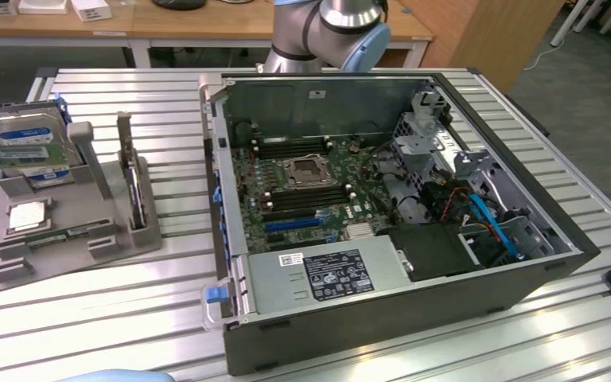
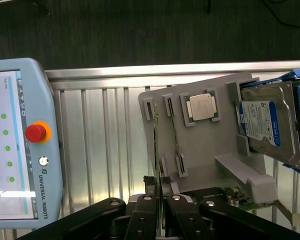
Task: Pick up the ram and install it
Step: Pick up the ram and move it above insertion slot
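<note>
The ram (image 2: 156, 145) shows edge-on as a thin green strip running out from between my fingers. My gripper (image 2: 158, 181) is shut on it, well above the grey holder (image 2: 200, 150). A second green stick (image 2: 175, 135) lies in the holder's other slot pair, also seen as a stick (image 1: 67, 233) in the exterior view. The open computer case (image 1: 391, 199) lies on the table, with the motherboard's long memory slots (image 1: 295, 147) beside the CPU socket. The arm's (image 1: 327, 24) lower part rises out of the exterior view behind the case.
The holder (image 1: 72, 255) at the exterior view's left also carries a silver CPU chip (image 2: 200, 107) and an upright hard drive (image 2: 270, 125). A teach pendant (image 2: 20, 145) with a red stop button sits on the slatted table (image 1: 125, 318). Drive cages and cables (image 1: 465, 199) crowd the case's right half.
</note>
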{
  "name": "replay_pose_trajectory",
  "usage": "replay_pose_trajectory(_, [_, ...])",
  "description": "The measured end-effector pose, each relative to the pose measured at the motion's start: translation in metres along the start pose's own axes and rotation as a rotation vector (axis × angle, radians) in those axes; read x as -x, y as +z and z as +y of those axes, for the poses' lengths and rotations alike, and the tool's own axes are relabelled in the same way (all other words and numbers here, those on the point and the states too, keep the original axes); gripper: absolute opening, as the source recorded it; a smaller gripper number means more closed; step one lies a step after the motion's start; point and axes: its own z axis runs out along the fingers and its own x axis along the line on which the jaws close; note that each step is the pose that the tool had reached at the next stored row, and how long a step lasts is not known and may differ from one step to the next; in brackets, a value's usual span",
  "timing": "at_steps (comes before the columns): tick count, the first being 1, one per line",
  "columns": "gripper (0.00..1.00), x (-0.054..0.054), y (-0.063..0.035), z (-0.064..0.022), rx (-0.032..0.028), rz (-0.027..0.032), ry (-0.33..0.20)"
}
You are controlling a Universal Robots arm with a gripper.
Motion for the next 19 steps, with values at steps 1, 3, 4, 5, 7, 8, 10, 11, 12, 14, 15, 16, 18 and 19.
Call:
replay_pose_trajectory(1, [0.13,0.0,0.0,0.0,0.0001,0.0,0.0])
replay_pose_trajectory(3, [0.13,0.0,0.0,-0.0004,0.0,-0.0001,0.0])
replay_pose_trajectory(4, [0.13,0.0,0.0,-0.002,0.0,-0.0001,0.0])
replay_pose_trajectory(5, [0.13,0.0,0.0,-0.0044,0.0,0.0,0.0])
replay_pose_trajectory(7, [0.13,0.001,0.0002,-0.0104,0.0001,0.0,0.0])
replay_pose_trajectory(8, [0.13,0.001,0.0003,-0.0136,0.0,-0.0001,0.0])
replay_pose_trajectory(10, [0.13,0.001,0.0004,-0.0198,0.0001,0.0,0.0])
replay_pose_trajectory(11, [0.13,0.001,0.0005,-0.0229,0.0,0.0,0.0])
replay_pose_trajectory(12, [0.13,0.002,0.0006,-0.0259,0.0,0.0,0.0])
replay_pose_trajectory(14, [0.13,0.002,0.0007,-0.0315,0.0001,0.0,0.0])
replay_pose_trajectory(15, [0.13,0.002,0.0008,-0.0343,0.0,0.0,0.0])
replay_pose_trajectory(16, [0.13,0.002,0.0008,-0.0371,0.0001,0.0,0.0])
replay_pose_trajectory(18, [0.13,0.003,0.001,-0.0427,0.0,-0.0001,0.0])
replay_pose_trajectory(19, [0.13,0.003,0.001,-0.0453,0.0001,0.0,0.0])
